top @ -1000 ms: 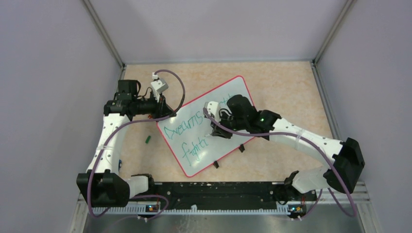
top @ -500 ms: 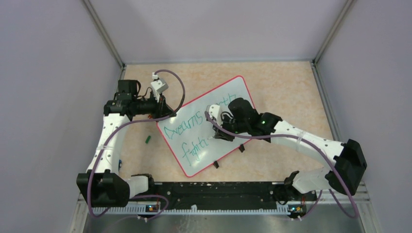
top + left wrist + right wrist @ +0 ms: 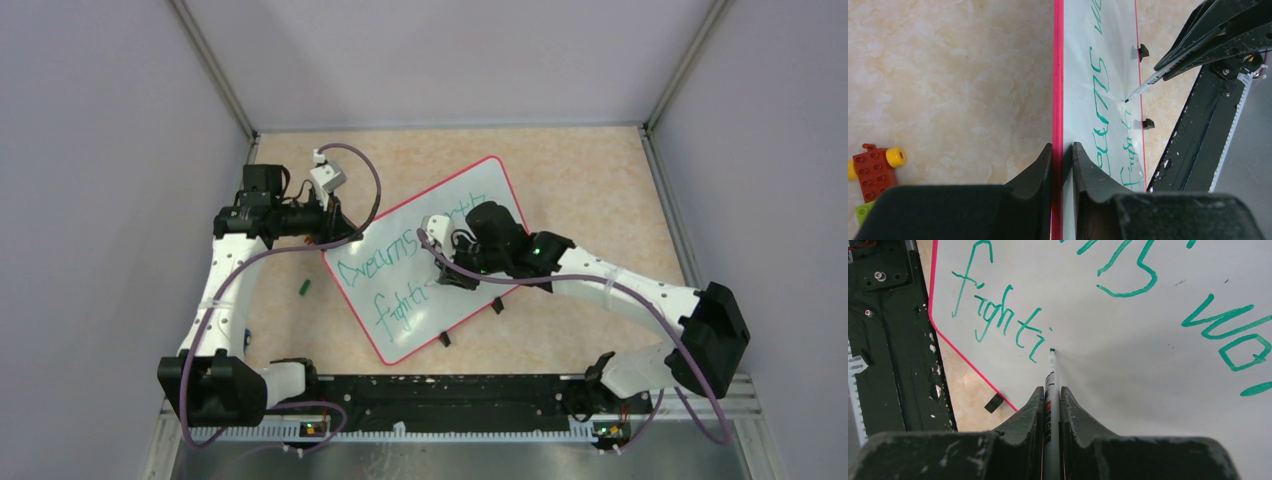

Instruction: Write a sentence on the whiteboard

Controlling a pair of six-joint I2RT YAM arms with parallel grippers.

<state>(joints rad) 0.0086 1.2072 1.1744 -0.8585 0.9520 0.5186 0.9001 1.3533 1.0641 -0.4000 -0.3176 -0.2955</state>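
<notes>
The whiteboard (image 3: 480,195), white with a thin red rim, lies tilted on the table. Green lettering, the sentence (image 3: 385,268), reads "Dreams wo.." above "fighti". My left gripper (image 3: 335,222) is shut on the board's red rim (image 3: 1058,100), one finger each side. My right gripper (image 3: 440,272) is shut on a white marker (image 3: 1050,390). The marker's green tip (image 3: 1052,351) touches the board just right of "fighti" (image 3: 998,320). The left wrist view shows the same tip (image 3: 1126,100) on the board.
A small green piece (image 3: 304,287) lies on the table left of the board. Red, yellow and green toy bricks (image 3: 873,170) lie by the left gripper. The black base rail (image 3: 450,395) runs along the near edge. Grey walls close three sides.
The right gripper and marker have shifted slightly over the board near the end of "fighti". The left arm and the board have not moved.
</notes>
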